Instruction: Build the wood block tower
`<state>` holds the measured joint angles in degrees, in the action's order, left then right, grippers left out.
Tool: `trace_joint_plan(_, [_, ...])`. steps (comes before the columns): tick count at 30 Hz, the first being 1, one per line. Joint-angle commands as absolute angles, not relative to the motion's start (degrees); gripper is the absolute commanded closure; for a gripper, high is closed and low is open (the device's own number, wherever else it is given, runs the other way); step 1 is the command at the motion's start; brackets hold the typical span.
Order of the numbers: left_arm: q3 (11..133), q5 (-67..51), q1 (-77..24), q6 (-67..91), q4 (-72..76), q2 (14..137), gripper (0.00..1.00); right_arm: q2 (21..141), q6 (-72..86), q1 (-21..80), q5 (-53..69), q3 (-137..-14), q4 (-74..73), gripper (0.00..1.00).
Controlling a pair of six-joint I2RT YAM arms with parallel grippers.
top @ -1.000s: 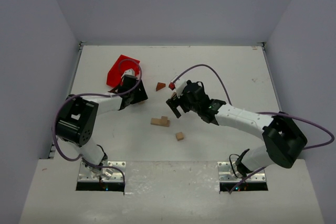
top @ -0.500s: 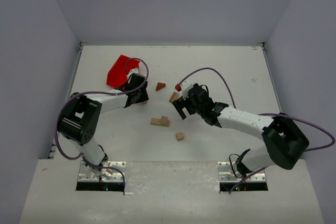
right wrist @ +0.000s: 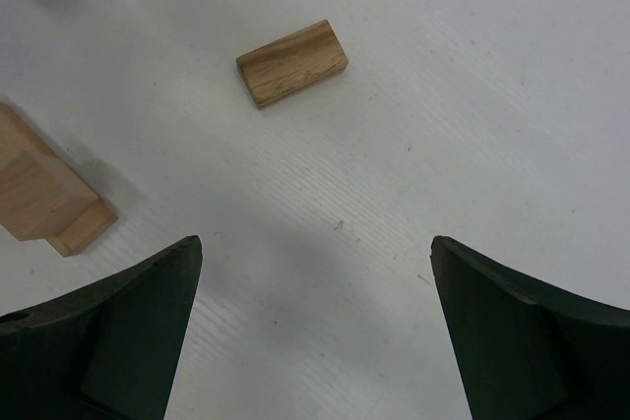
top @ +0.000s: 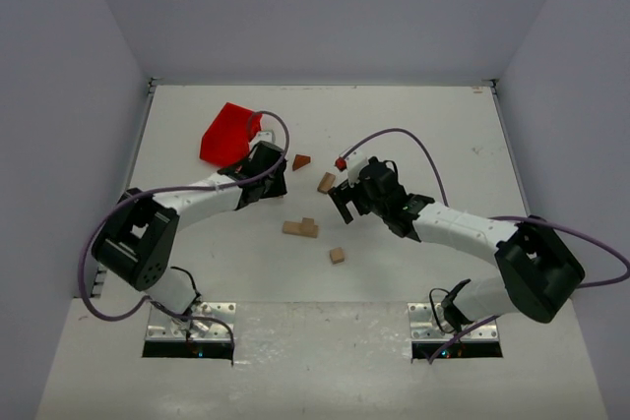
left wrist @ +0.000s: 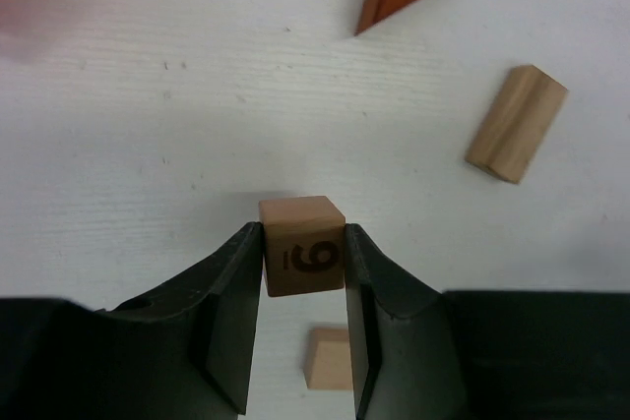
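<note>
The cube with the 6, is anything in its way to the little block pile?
Nothing visible. The left gripper holds the cube, and only bare table lies between it and the block pile. The wedge sits off to the side.

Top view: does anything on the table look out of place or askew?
The red bin sits askew to the edges of the table. Loose wooden blocks lie scattered, no tower yet. Nothing looks damaged.
</note>
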<state>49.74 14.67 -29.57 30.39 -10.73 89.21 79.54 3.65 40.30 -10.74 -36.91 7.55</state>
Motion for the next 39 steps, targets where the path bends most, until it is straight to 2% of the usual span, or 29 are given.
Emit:
trace_joint_plan(1, [47.52, 14.70, -33.63, 31.24, -13.37, 81.01, 0.89, 76.91, 4.56, 39.37, -8.96, -36.48, 10.98, 0.01])
trace_joint_plan(8, [46.58, 16.06, -39.25, 35.21, -17.46, 78.76, 0.94, 75.83, 4.61, 38.86, -9.05, -35.82, 10.99, 0.01])
trace_joint_plan(17, [45.54, 15.86, -42.34, 38.89, -19.09, 78.33, 0.96, 75.78, 4.55, 38.73, -9.38, -35.68, 11.00, 0.01])
trace_joint_plan(39, [44.03, 14.11, -43.02, 38.81, -15.54, 80.10, 0.96, 76.69, 4.05, 38.63, -10.81, -36.21, 10.11, 0.01])
